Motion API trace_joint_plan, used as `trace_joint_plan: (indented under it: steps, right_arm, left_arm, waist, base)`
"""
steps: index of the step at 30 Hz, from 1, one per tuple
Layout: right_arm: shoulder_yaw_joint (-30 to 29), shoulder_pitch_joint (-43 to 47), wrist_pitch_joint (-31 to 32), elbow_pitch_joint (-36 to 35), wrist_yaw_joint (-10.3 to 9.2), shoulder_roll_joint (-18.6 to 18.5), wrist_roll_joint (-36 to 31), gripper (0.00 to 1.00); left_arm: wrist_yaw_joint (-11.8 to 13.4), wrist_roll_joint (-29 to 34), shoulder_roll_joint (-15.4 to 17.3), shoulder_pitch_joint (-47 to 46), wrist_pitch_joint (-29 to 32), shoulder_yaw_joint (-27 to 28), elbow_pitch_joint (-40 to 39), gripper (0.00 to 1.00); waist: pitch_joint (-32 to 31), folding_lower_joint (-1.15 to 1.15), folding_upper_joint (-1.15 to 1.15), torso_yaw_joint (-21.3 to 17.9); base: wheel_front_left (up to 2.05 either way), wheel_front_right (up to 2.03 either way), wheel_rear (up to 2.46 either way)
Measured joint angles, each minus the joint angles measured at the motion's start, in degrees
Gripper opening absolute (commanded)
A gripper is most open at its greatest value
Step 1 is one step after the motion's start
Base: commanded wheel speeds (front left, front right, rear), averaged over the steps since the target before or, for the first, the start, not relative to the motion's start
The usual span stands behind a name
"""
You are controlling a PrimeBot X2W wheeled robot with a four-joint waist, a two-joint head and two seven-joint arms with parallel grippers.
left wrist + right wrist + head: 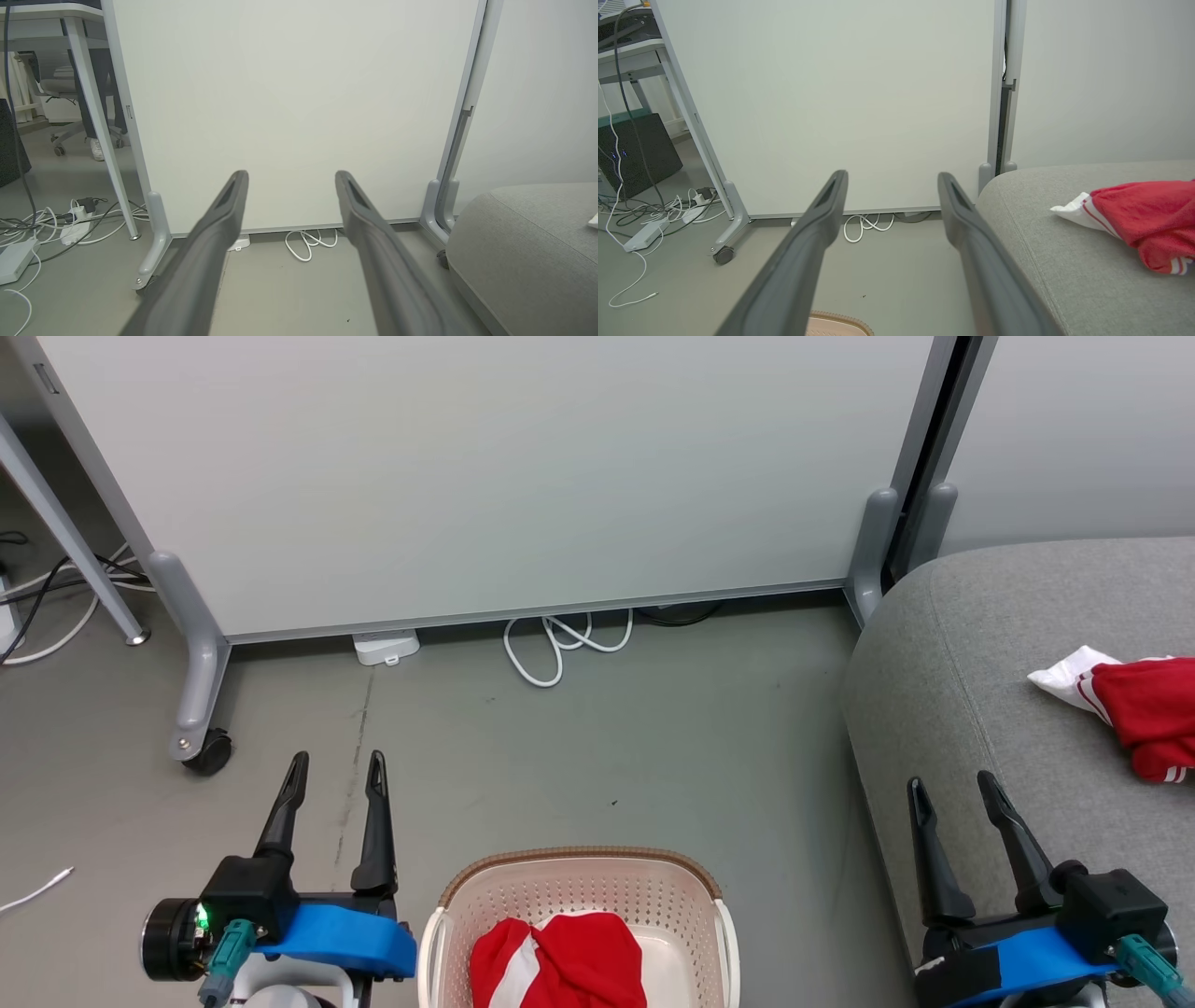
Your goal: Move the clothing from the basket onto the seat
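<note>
A grey floor (597, 756) runs up to a white partition panel (485, 476) on castors, with a cable loop (560, 649) at its foot. The left tool (337, 758) and the right tool (949, 780) both hang empty, fingers apart. The basket (579, 854) sits between them, back toward their wrists and lower than the fingertips. One red garment (579, 957) lies crumpled inside it, with no clear long axis. The other garment (1148, 705) lies on the seat (980, 644), ahead of the right tool and to its outer side. The right tool's fingers stand by the seat's rounded edge. The left tool sits closer to the basket's rim, so it looks handier for reaching back and inward, while the right is nearer the drop.
</note>
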Motion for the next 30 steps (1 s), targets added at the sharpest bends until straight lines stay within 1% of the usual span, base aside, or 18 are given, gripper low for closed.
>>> trace_joint_plan:
  steps: [4, 9, 14, 17, 20, 30]
  right_arm:
    - [0.0, 0.0, 0.0, 0.0, 0.0, 0.0, 0.0, 1.0]
    - [0.1, -0.3, 0.0, -0.3, 0.0, 0.0, -0.1, 1.0]
    - [0.2, -1.1, 0.0, -0.9, 0.0, 0.0, -0.5, 1.0]
    - [0.5, -2.7, 0.0, -1.4, 0.0, 0.0, -1.0, 1.0]
    - [0.9, -4.3, 0.0, -1.9, 0.0, 0.0, -1.5, 1.0]
    - [1.9, -11.2, 0.0, -3.4, 0.0, 0.0, -2.5, 1.0]
  left_arm:
    - [-0.4, 0.4, -0.1, -0.6, 0.0, -0.5, 0.7, 1.0]
    - [-1.5, 1.1, 0.1, -3.4, 0.0, -2.8, 2.7, 1.0]
    - [-2.4, 2.0, 1.9, -8.0, 0.0, -6.5, 6.5, 1.0]
    - [-2.4, 2.3, 3.1, -11.5, 0.0, -8.9, 9.1, 1.0]
    - [-2.5, 2.3, 4.4, -15.2, 0.0, -11.9, 12.2, 1.0]
    - [-2.7, -0.7, 8.8, -25.9, 0.0, -26.4, 25.2, 1.0]
  waist:
    - [0.2, 0.0, 0.0, 0.0]
    - [0.8, 0.0, 0.0, -0.1]
    - [2.3, 0.0, 0.0, -0.4]
    - [3.9, 0.0, 0.0, -0.8]
    - [6.0, 0.01, 0.0, -1.4]
    - [14.5, 0.02, 0.0, -3.9]
  base:
    - [0.0, 0.0, 0.0]
    - [0.0, 0.0, 0.0]
    - [0.0, 0.0, 0.0]
    - [0.0, 0.0, 0.0]
    - [0.0, 0.0, 0.0]
    - [0.0, 0.0, 0.0]
